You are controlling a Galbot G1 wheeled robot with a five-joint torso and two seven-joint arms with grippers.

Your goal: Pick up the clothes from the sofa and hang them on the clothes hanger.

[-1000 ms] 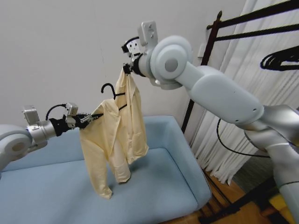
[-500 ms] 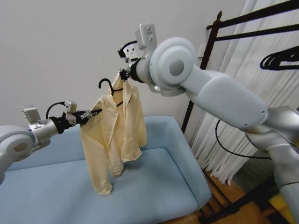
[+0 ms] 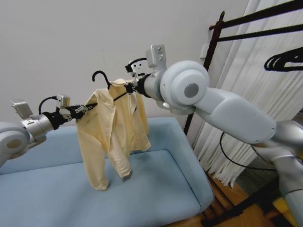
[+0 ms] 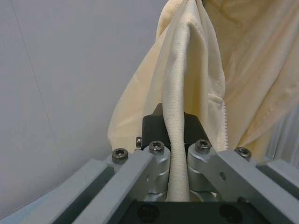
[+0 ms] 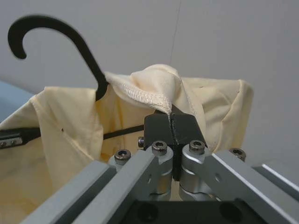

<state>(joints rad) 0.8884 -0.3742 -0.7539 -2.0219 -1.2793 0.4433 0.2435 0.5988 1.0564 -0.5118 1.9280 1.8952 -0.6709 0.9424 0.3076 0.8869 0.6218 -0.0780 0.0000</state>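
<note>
Left gripper [image 3: 86, 108]: held out level above the light blue sofa [image 3: 163, 191], to the robot's left. In the left wrist view its fingers are clenched on a rolled fold of the pale yellow shirt [image 4: 187, 70], which runs straight up between the pads.

Right gripper [image 3: 129, 88]: raised higher, near the wall, at the other shoulder of the shirt [image 3: 111, 130]. In the right wrist view the black fingertips [image 5: 161, 128] are pressed together with a stitched hem of the shirt [image 5: 154, 86] pinched at their tip.

The shirt is stretched between the two grippers, its body and sleeves hanging down in front of the sofa back and over the seat. Whether the lowest sleeve touches the cushion, I cannot tell.

A black hanger [image 3: 99, 72] sits inside the shirt; its hook [image 5: 88, 63] sticks up out of the collar, between the two grippers, and a thin black bar shows under the fabric.

A dark clothes rack [image 3: 214, 35] stands to the robot's right of the sofa, well apart from the shirt, with black hangers [image 3: 284, 61] on it.
</note>
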